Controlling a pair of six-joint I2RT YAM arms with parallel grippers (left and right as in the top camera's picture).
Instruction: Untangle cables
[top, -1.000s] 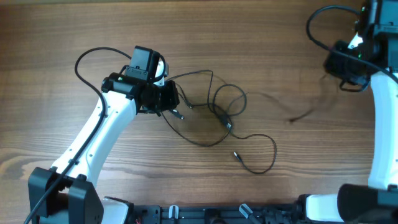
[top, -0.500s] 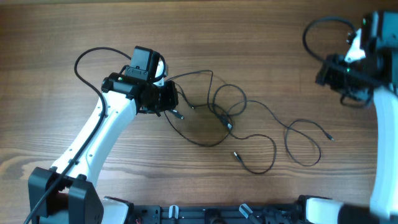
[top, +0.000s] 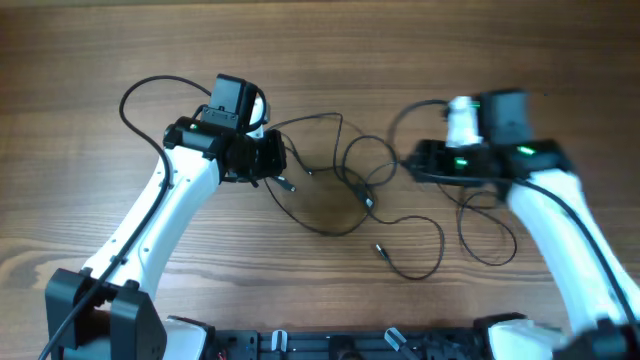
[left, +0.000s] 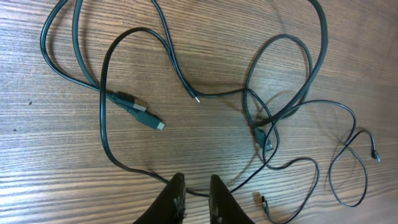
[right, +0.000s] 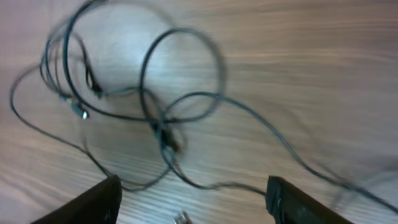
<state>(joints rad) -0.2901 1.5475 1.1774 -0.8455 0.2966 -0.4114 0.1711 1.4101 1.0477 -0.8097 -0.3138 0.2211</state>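
The thin black cables (top: 360, 190) lie in tangled loops at the table's middle, with a knot near the centre (left: 261, 124). One strand ends in a loose loop (top: 488, 235) on the right. My left gripper (top: 280, 165) is at the tangle's left edge, its fingers (left: 196, 183) nearly closed and empty, high above a cable strand on the table. My right gripper (top: 410, 165) hovers just right of the tangle, open wide and empty (right: 193, 186). The right wrist view is blurred and shows the looped cables (right: 161, 124) ahead of the fingers.
A larger plug end (left: 146, 117) and a small plug end (top: 380, 250) lie loose on the wooden table (top: 100, 60). The left arm's own thick black cable (top: 140, 95) arcs at the upper left. A black rail (top: 330, 345) runs along the front edge.
My right arm has swung from the far right corner leftward to the tangle. The strand pulled out to the right now lies as a loop. My left arm has not moved.
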